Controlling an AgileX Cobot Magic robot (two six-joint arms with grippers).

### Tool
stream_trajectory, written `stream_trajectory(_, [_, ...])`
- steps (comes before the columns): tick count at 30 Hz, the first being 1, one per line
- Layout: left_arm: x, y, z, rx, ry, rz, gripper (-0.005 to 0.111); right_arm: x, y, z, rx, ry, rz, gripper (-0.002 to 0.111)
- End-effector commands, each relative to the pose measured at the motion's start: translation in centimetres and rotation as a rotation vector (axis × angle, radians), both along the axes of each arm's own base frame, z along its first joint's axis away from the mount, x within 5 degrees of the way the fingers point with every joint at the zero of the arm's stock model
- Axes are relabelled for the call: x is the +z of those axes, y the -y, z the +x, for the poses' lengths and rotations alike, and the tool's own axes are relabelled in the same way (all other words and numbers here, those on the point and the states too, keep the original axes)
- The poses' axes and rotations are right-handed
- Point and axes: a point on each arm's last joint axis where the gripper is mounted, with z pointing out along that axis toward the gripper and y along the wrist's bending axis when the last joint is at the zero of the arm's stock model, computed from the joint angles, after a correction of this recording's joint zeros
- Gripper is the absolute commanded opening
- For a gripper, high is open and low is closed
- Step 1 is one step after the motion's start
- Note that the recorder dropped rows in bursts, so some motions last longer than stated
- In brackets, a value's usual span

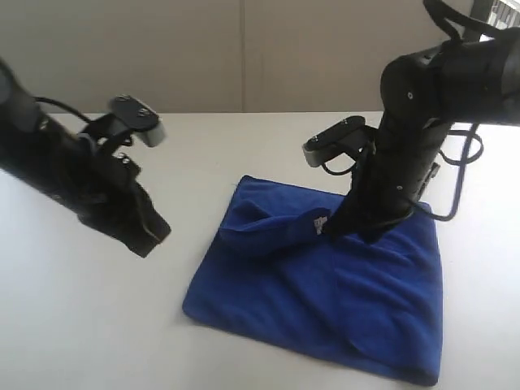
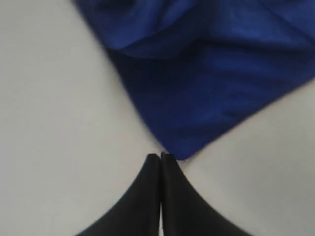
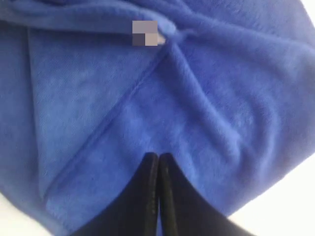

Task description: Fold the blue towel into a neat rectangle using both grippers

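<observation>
The blue towel lies on the white table, folded over, with a raised bulging fold at its far left part. My right gripper stands over the towel's middle near a small white label. In the right wrist view its fingers are shut, their tips above the fuzzy cloth with nothing seen between them. My left gripper hangs left of the towel above bare table. In the left wrist view it is shut and empty, with a towel corner just beyond its tips.
The towel's folded layers show a diagonal hem edge and the label in the right wrist view. A pale wall backs the table. Black cables loop behind the right arm.
</observation>
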Motion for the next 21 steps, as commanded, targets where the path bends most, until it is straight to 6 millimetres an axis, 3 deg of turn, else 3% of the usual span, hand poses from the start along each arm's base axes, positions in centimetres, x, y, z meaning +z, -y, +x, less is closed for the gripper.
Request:
stream_trajectory(1, [-2.5, 3.1, 2.3, -0.252, -0.101, 0.067, 0.0, -0.2, 0.8, -3.3, -0.069, -0.015, 0.014, 0.0])
stream_trajectory(5, [-5.3, 5.3, 3.6, -0.302, -0.069, 0.09, 0.0, -1.7, 1.5, -5.7, -0.107, 0.008, 0.034, 0.0])
stream_trajectory(9, [-8.0, 6.6, 3.6, -0.348, -0.104, 0.12, 0.0, -3.6, 1.9, -7.0, -0.104, 0.005, 0.037, 0.0])
stream_trajectory(21, [-10.9, 7.2, 2.7, -0.412, -0.21, 0.179, 0.0, -4.2, 2.0, -6.9, -0.139, 0.065, 0.069, 0.0])
